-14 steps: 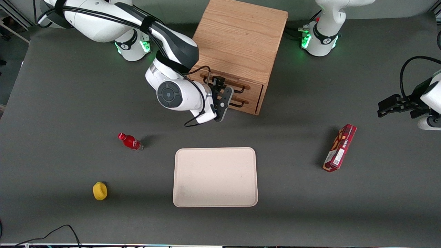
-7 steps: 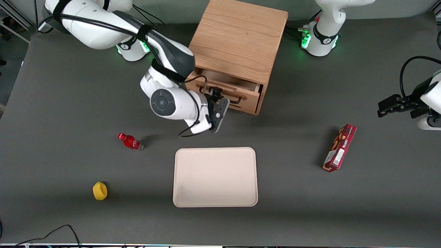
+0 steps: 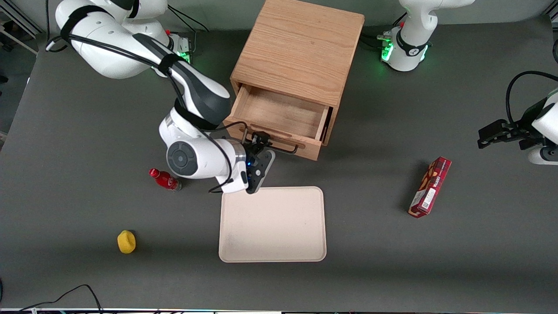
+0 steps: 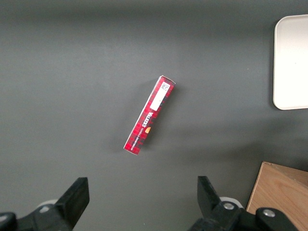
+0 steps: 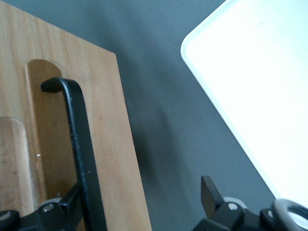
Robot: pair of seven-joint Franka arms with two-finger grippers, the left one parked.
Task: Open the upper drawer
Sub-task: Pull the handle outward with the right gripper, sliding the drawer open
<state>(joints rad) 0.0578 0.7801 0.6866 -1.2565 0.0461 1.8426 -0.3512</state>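
Note:
The upper drawer [image 3: 279,114] of the light oak cabinet [image 3: 301,48] stands pulled far out, its bare wooden inside showing. Its front panel [image 3: 301,150] carries a thin black wire handle [image 3: 285,147]. My right gripper [image 3: 260,139] is at the handle, at the end toward the working arm, between the drawer front and the tray. In the right wrist view the gripper [image 5: 139,192] is open. The handle [image 5: 79,134] runs close along one finger, and the other finger [image 5: 209,192] is wide off it over the grey table. The lower drawer is hidden under the open one.
A cream tray [image 3: 272,224] lies just nearer the front camera than the drawer; it also shows in the right wrist view [image 5: 260,82]. A red bottle [image 3: 165,179] lies beside my wrist. A yellow object [image 3: 126,241] and a red box [image 3: 430,186] lie farther off.
The upper drawer has gone from shut to pulled far out. My gripper has moved with its handle toward the front camera and the tray.

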